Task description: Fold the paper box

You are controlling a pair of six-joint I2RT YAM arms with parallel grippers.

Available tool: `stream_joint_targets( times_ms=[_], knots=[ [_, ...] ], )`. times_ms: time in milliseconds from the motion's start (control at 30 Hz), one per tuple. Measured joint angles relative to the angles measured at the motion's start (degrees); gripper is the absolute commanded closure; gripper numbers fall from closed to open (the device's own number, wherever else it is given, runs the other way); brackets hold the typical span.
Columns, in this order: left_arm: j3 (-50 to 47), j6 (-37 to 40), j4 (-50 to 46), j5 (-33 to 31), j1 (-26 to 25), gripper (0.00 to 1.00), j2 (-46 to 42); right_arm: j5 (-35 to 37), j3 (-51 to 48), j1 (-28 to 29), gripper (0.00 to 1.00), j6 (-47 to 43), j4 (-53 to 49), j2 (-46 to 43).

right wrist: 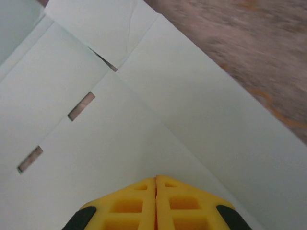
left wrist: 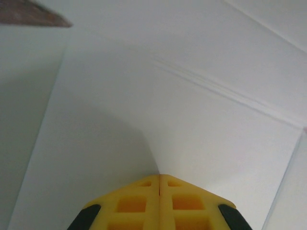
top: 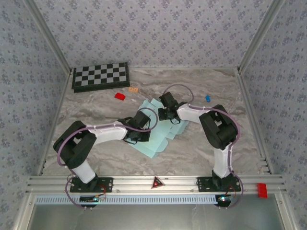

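The paper box is a flat pale cyan die-cut sheet lying mid-table, with flaps toward the right. My left gripper reaches onto its left half; in the left wrist view its yellow fingers are pressed together with a shadow's edge on the card running to their tips. My right gripper sits over the sheet's far part. In the right wrist view it is slightly open over a panel of the card that has two slits, with another panel's edge beside it.
A black-and-white checkerboard lies at the back left. A small red block and an orange piece sit just beyond the sheet, a small blue piece at the back right. Marbled tabletop borders the card.
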Motion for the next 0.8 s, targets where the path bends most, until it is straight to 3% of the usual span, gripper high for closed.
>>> stream_joint_targets(
  times_ms=[300,467,667,800],
  knots=[
    [0.07,-1.7,-0.33,3.26,-2.58,0.98,-0.02,-4.26,2.34,2.82,0.91,-1.88,-0.57,1.46],
    [3.13,-0.28,-4.57,2.12,-2.32,0.82,-0.85,-4.96,2.25,2.73,0.91,-2.01,-2.86,-1.38],
    [10.01,2.73,-6.95,1.66,1.46,0.69,-3.04,-4.83,0.79,1.9,0.95,-0.5,-2.99,-6.91],
    [14.29,4.83,-7.89,1.46,5.6,0.66,-2.58,-4.7,-1.51,0.98,0.97,1.07,-1.84,-7.23]
  ],
)
